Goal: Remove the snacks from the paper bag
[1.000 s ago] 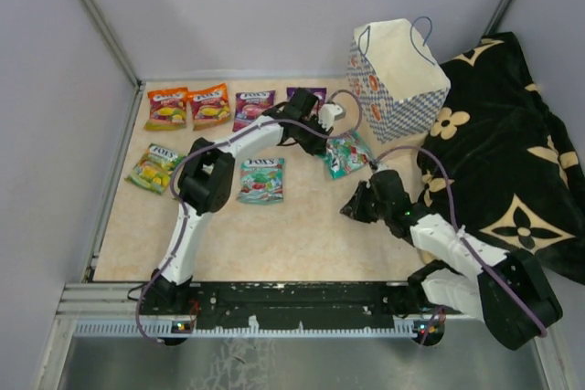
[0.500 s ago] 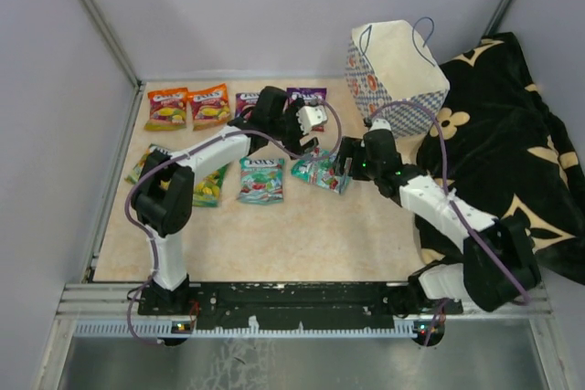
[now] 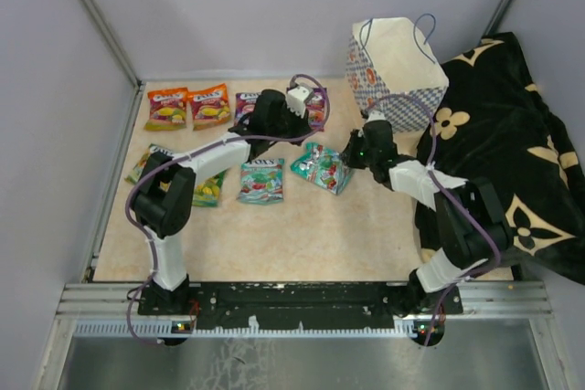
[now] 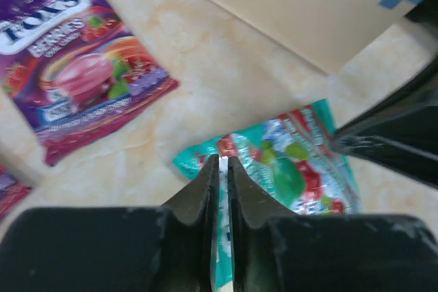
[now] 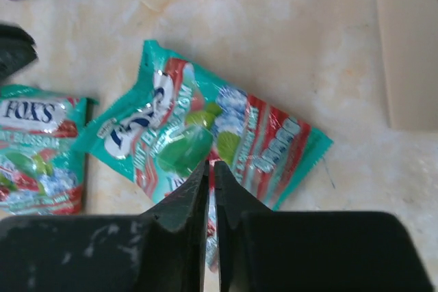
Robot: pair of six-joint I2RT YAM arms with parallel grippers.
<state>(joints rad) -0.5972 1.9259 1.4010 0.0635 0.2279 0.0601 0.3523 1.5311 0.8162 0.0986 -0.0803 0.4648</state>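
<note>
Left gripper (image 4: 219,162) & right gripper (image 5: 209,165) are being held w/ jaws clenched nearly together, nothing grasped, over flat glossy teal candy packet (image 5: 205,135) lying nr beige blue-checked paper bag (image 3: 398,70).

**Top view:** fixed, high behind the arm bases, facing forward and down, far enough to take in the whole table (image 3: 302,235).
**Left wrist view:** close above the left gripper (image 4: 223,162), facing down at the table.
**Right wrist view:** likewise close above the right gripper (image 5: 210,165).
All three views share one teal packet (image 3: 322,167) (image 4: 294,169) (image 5: 205,135). Both wrist views catch an edge of the bag (image 4: 308,11) (image 5: 410,46).
</note>
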